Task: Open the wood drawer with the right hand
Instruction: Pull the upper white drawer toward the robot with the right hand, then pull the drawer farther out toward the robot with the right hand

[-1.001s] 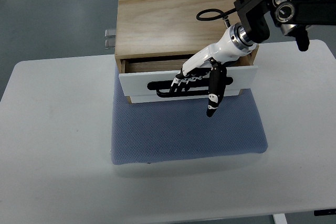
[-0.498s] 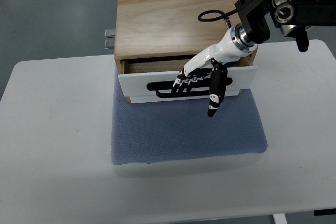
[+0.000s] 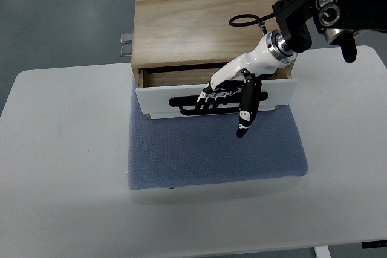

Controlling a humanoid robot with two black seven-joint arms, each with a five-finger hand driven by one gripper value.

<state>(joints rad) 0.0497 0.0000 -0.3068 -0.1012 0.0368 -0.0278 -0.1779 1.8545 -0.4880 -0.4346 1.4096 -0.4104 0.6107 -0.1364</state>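
The right hand (image 3: 233, 92) reaches in from the 2 o'clock corner, its white-and-black fingers (image 3: 211, 93) curled down into the black handle (image 3: 188, 104) on the white front panel of the wood drawer (image 3: 181, 92), hooked around the bar rather than spread. The thumb (image 3: 247, 110) stays out of that grip, pointing straight toward 6 o'clock over the lower edge of the panel and onto the blue mat (image 3: 211, 152). The drawer sits at the top middle of the view, toward 12 o'clock from the mat's centre, in a wooden box (image 3: 193, 19) that stands on the mat's far edge. It is pulled out slightly, with a narrow dark gap showing between the panel and the box. Mat and box rest on a white table (image 3: 60, 167). A black cable loop (image 3: 245, 19) lies over the box top near the wrist.
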